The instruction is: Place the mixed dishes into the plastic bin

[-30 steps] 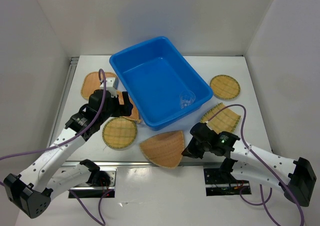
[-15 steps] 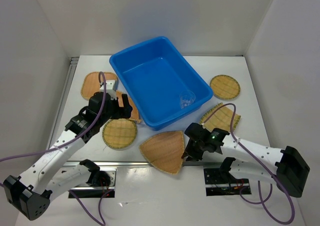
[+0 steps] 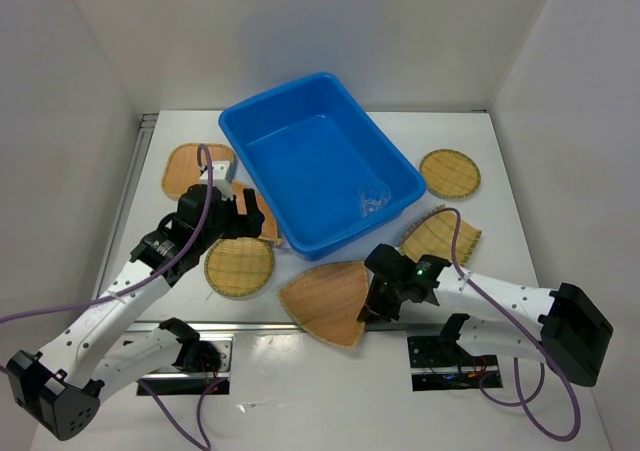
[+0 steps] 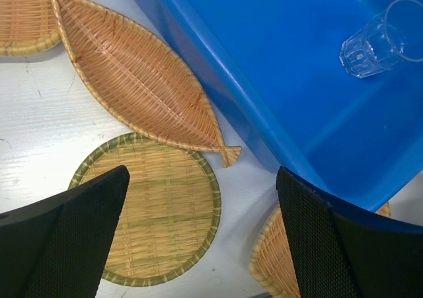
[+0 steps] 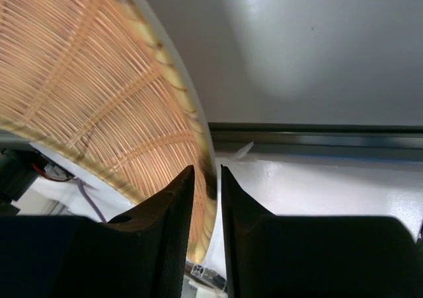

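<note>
White table [image 3: 450,131] (evenly lit) enclosed by plain white walls [image 3: 300,21].

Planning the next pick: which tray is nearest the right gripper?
The fan tray at the near edge; the right gripper straddles its rim.

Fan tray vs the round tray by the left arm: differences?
Fan tray is wedge-shaped, tan-rimmed; round tray is circular, green-rimmed. Fan tray's rim is between the right gripper's fingers, overhanging the table edge; round tray lies untouched. Both woven, both outside the bin.
</note>
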Action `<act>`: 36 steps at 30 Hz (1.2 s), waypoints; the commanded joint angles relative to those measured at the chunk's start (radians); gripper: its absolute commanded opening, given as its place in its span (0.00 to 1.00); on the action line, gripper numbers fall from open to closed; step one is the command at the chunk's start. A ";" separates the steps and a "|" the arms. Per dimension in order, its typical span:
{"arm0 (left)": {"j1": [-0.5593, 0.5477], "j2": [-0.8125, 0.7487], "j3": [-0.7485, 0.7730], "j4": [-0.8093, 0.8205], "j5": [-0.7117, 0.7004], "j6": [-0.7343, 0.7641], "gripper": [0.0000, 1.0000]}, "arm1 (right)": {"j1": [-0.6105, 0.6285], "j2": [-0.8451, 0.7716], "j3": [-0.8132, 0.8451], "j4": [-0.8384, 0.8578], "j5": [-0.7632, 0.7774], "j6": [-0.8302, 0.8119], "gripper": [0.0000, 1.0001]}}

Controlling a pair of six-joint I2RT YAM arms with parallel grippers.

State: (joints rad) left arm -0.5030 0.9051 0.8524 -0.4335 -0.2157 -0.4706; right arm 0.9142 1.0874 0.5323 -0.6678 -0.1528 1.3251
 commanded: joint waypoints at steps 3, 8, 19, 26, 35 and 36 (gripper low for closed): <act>-0.005 -0.025 -0.023 0.021 -0.014 0.003 0.99 | 0.011 -0.050 -0.072 0.060 -0.057 0.043 0.27; -0.005 -0.025 -0.023 0.021 -0.014 0.003 0.99 | 0.011 -0.081 -0.086 0.070 -0.048 0.071 0.27; -0.005 -0.034 -0.032 0.021 -0.014 0.003 0.99 | 0.011 -0.006 -0.086 0.145 -0.030 0.062 0.27; -0.005 -0.034 -0.032 0.021 -0.014 0.003 0.99 | 0.011 0.000 -0.097 0.169 0.007 0.071 0.03; -0.005 -0.023 -0.032 0.030 -0.014 0.003 0.99 | 0.011 -0.242 -0.074 -0.010 0.048 0.117 0.01; -0.005 -0.023 -0.032 0.030 -0.014 0.003 0.99 | 0.011 -0.242 -0.065 -0.032 0.035 0.108 0.01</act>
State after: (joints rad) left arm -0.5030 0.8864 0.8242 -0.4355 -0.2226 -0.4725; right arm 0.9169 0.8799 0.4446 -0.5953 -0.1341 1.4181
